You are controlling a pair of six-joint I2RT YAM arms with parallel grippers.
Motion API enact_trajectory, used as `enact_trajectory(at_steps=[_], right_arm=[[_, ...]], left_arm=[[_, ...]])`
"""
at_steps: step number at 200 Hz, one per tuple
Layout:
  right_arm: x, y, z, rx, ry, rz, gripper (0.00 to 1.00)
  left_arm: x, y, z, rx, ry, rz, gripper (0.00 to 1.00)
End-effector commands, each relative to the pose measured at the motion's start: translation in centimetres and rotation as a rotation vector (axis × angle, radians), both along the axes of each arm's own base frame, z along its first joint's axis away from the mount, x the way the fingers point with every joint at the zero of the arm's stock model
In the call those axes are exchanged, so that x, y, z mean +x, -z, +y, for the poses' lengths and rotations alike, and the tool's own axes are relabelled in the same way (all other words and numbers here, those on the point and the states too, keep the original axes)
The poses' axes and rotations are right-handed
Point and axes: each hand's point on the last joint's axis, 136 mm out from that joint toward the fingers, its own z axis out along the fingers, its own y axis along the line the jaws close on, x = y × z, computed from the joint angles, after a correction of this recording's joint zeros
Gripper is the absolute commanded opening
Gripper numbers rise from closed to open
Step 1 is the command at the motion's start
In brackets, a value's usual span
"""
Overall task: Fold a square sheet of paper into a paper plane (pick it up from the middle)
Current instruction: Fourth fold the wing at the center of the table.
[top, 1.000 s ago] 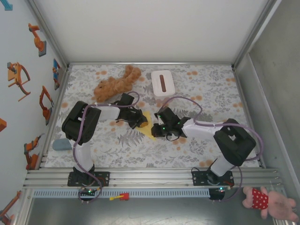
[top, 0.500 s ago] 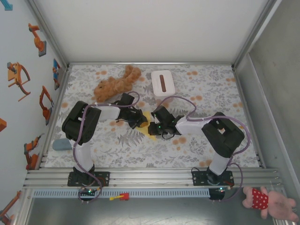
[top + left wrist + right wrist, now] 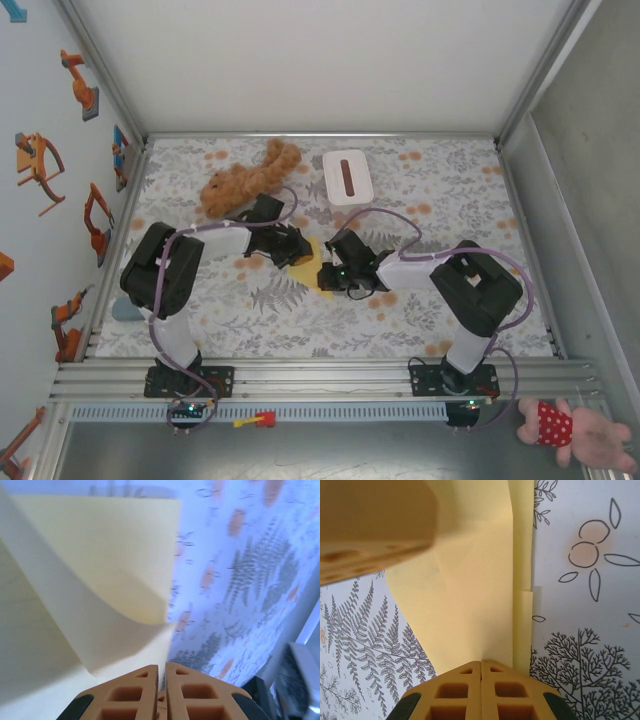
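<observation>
The pale-yellow square sheet of paper (image 3: pixel 316 265) lies partly folded in layers on the floral table mat, between my two grippers. In the left wrist view a flap of the paper (image 3: pixel 90 580) curls up, and its edge runs down behind the tips of my left gripper (image 3: pixel 161 666), whose jaws stand almost together above it. In the right wrist view my right gripper (image 3: pixel 481 662) is shut, its tips resting on the folded paper (image 3: pixel 470 580) beside a narrow folded strip. From above, the left gripper (image 3: pixel 298 252) and right gripper (image 3: pixel 326 277) nearly touch.
A brown plush toy (image 3: pixel 245 180) lies at the back left and a white box with a brown slot (image 3: pixel 347 176) at the back middle. A small blue-grey object (image 3: pixel 130 308) sits at the left edge. One left finger (image 3: pixel 370 525) looms close above the paper.
The right gripper has come down onto the paper and stayed shut. The left arm's elbow has swung left, and the left jaws show a thin slit.
</observation>
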Motion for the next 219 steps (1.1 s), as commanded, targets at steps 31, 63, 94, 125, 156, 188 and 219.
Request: enact_trajectory(at_steps=[31,63,94,125,156,188,219], right_arm=[[-2.6,4.1,-3.8,-0.179,0.037,0.142,0.00],[-2.7,4.1,-3.8,-0.183,0.034,0.146,0.00],[-2.8,4.2,-3.9,-0.188,0.037,0.152,0.00],[-3.0,4.5,-4.1,-0.198,0.040,0.162,0.00],[-3.9,5.4,-5.2,-0.241,0.039,0.193,0.00],[-5.3,6.4,-7.0,-0.283,0.048,0.242,0.00],[-5.8,6.7,-7.6,-0.285,0.062,0.267,0.00]], left_arm=[[-1.3,-0.2,-0.4,-0.029,0.083,-0.098,0.10],[-1.7,1.1,-1.2,-0.030,0.111,-0.071,0.09],[-1.9,2.3,-1.3,-0.011,0.121,-0.050,0.09],[-1.3,4.1,0.3,0.086,0.071,-0.061,0.09],[-0.3,5.4,1.4,0.125,0.046,-0.059,0.09],[1.3,5.3,2.8,0.140,0.031,-0.069,0.09],[3.5,5.4,4.7,0.153,-0.001,-0.082,0.09]])
